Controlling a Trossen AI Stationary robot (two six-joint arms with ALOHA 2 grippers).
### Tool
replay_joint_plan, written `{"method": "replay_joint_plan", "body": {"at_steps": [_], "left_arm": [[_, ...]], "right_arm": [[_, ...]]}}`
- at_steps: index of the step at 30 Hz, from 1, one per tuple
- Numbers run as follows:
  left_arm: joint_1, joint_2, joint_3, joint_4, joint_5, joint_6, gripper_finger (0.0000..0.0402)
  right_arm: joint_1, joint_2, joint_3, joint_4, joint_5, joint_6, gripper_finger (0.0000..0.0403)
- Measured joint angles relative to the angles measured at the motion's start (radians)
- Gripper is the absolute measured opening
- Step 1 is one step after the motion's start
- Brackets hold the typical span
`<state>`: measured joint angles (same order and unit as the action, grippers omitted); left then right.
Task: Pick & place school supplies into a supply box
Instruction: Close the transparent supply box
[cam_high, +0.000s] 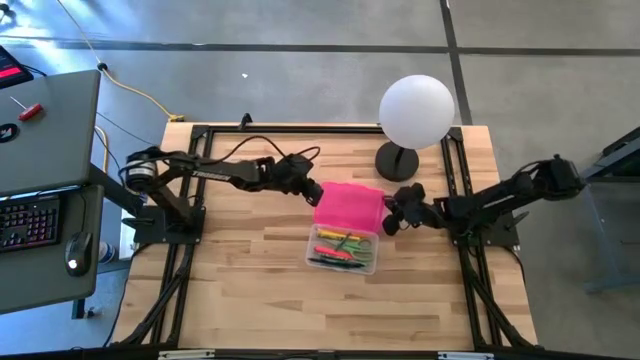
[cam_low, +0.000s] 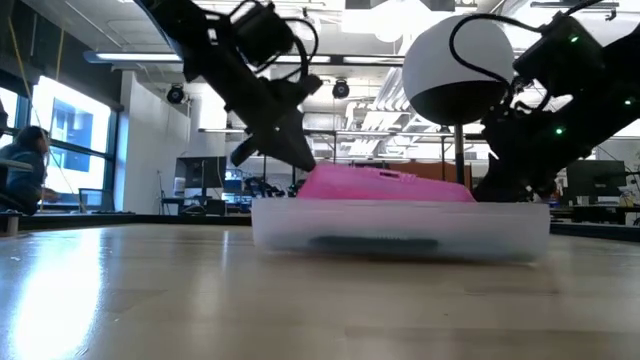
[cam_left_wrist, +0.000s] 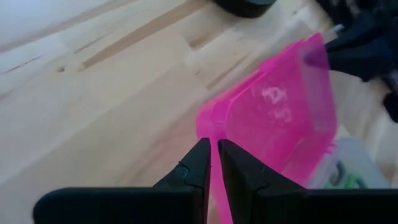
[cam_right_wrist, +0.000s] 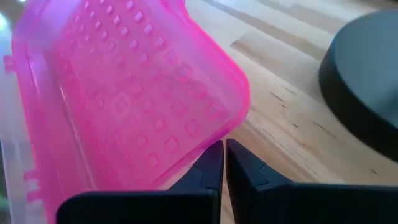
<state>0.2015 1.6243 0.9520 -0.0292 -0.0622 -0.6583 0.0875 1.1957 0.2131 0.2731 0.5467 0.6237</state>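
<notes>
Wooden bench (cam_high: 250, 290) is lying bare in front and to both sides of the box (cam_high: 345, 250), so I am seeing plenty of room there. Behind it, the globe lamp (cam_high: 415, 112) is standing close, crowding the far edge. Left pincer (cam_high: 312, 192) is slightly open above the pink lid's (cam_high: 349, 206) rim; right pincer (cam_high: 392, 222) is sitting clenched at the lid's opposite corner. Lid is lying tilted over the box's far end, pens (cam_high: 343, 246) showing inside.
</notes>
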Motion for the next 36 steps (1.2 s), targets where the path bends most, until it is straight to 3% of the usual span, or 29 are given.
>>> {"method": "replay_joint_plan", "body": {"at_steps": [9,16,28,36], "left_arm": [[-0.103,-0.02,0.0,-0.015,-0.084,-0.008,0.0074],[-0.179,-0.02,0.0,-0.057,-0.234,-0.008,0.0074],[-0.306,-0.019,0.003,-0.071,-0.398,0.0,0.0074],[-0.416,-0.019,0.003,-0.073,-0.523,0.007,0.0074]], "right_arm": [[0.151,0.0,0.0,-0.008,0.159,-0.056,0.0],[0.273,-0.001,0.002,0.002,0.282,-0.057,0.0],[0.495,-0.002,0.005,0.015,0.423,-0.129,0.0],[0.611,-0.002,0.005,0.064,0.445,-0.279,0.0]]}}
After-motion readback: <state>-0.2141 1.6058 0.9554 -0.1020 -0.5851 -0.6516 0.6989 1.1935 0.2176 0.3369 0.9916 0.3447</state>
